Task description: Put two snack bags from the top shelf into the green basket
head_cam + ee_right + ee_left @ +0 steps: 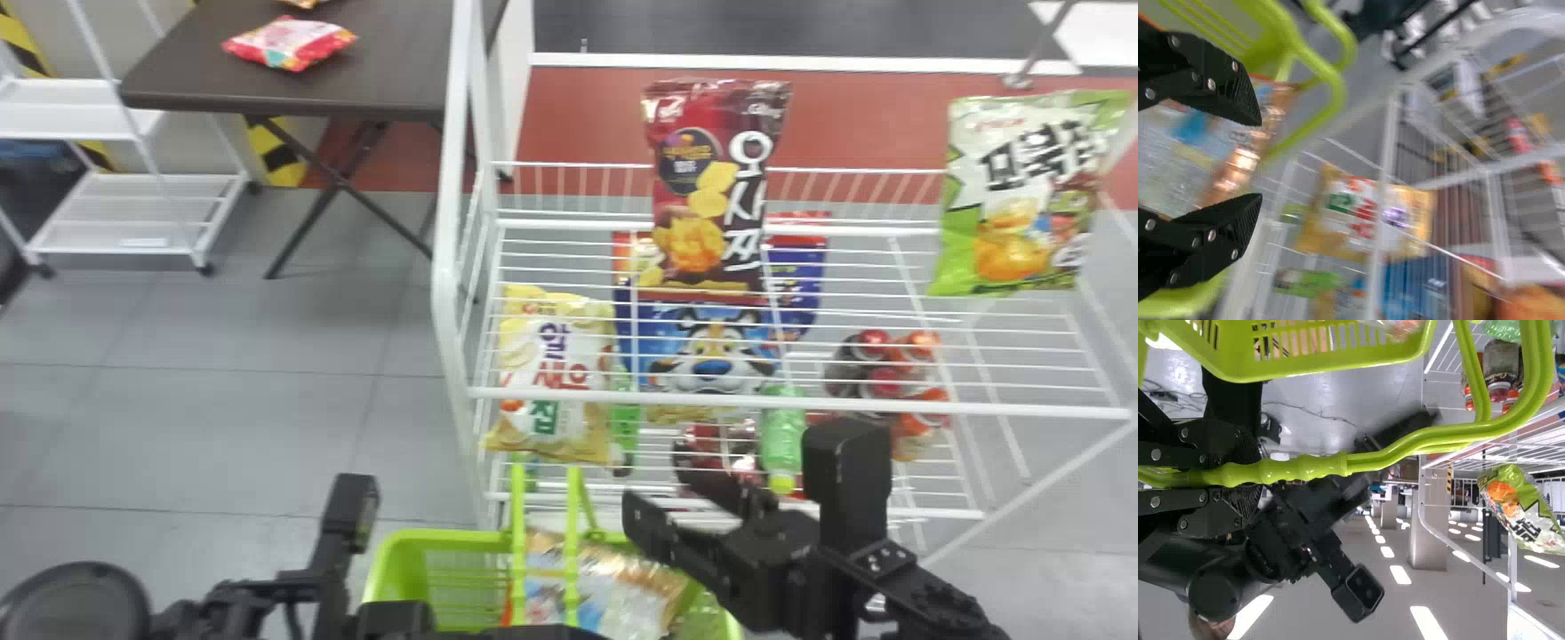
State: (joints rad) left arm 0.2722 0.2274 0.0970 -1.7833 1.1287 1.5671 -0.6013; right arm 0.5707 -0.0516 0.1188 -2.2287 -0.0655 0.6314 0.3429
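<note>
Noted at the bottom of the head view: left gripper (400, 617), partly cut off by the edge. In the left wrist view, jaws closed on the handle (1285, 470) of the green basket (444, 536). Hanging near the rack's front left corner, with lower part out of frame and right side partly hidden behind the right gripper (660, 498).

Logged for the right jaws: parted wide, with nothing between. Positioned by the basket's right side, in front of the rack (800, 404).

Found inside the basket: a snack bag with an orange-brown end (613, 587), crossed by the handle bars. Beside it, something green (702, 615), mostly hidden; cannot identify.

Seen on the top shelf: a maroon snack bag (711, 187) toward the back and a green-and-white snack bag (1022, 200) at the far right. At the front left, a yellow snack bag (556, 364); cannot tell which shelf. Through the wires, a blue bag (711, 347), partly covered by the maroon one, plus a cluster of cans or bottles (889, 382), hard to separate. Lower down, a green bottle (782, 431), close behind the right gripper.

Observed on the dark surface (204, 89) at far left: a red-and-pink packet (292, 43), with another (304, 3) cut off above.
</note>
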